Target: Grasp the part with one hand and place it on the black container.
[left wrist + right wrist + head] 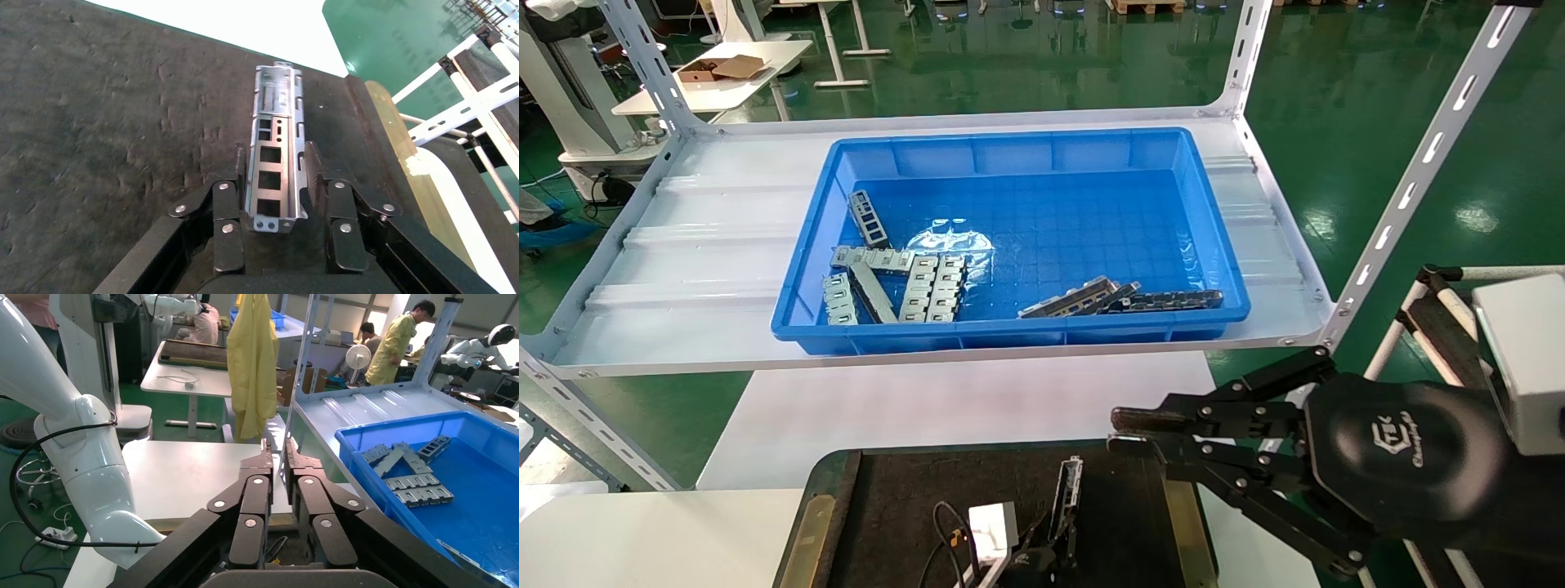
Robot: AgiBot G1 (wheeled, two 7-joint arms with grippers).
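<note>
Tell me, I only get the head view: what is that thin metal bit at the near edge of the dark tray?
Observer: The left wrist view shows a silver part with square cutouts, clamped between the fingers of the left gripper.
Operator: Is it lying on the tray?
Observer: It is over the dark surface of the tray; I cannot tell whether it touches.
Operator: And the other claw?
Observer: The right wrist view shows the right gripper shut, with nothing between its fingers.
</note>
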